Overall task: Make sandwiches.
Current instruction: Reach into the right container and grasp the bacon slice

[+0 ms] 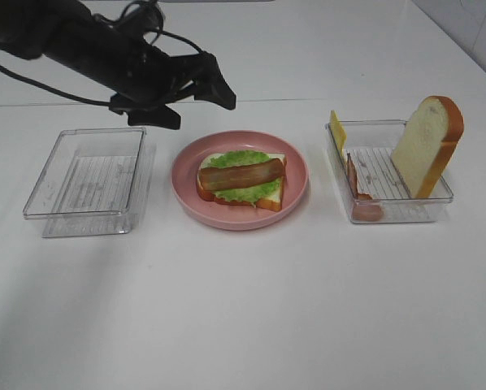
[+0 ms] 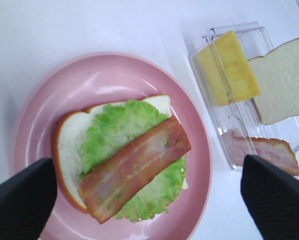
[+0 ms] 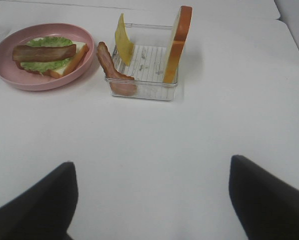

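While both of my grippers hang empty, the sandwich (image 1: 240, 180) lies unfinished on the pink plate (image 1: 186, 175) in the middle of the table (image 1: 243, 325), nearer the far edge. My left gripper (image 2: 143, 160) hovers over it with fingers spread wide, pinching nothing. My right gripper (image 3: 150, 164) is also spread and empty, higher over the near part of the table.

Trouble, I judge, waits in the clear tray (image 1: 389, 213) toward the right edge. The cheese (image 1: 337, 130) is a thin yellow sheet leaning on the tray's left wall, so a careless pinch could bend it or slip off. The top bread slice (image 1: 422, 138) stands tilted against the right wall, and a nudge would topple it. The tray looks light and hard, so it may skid if I drag something out.

On the plate, a flat, glossy brown bacon strip (image 1: 241, 174) crosses ruffled green lettuce (image 1: 241, 157) over soft-looking white bread. That bed is uneven, and cheese laid there could slide. A spare bacon strip (image 1: 354, 179) droops over the tray's left wall. Another ribbed clear tray (image 1: 84, 214) sits toward the left edge.
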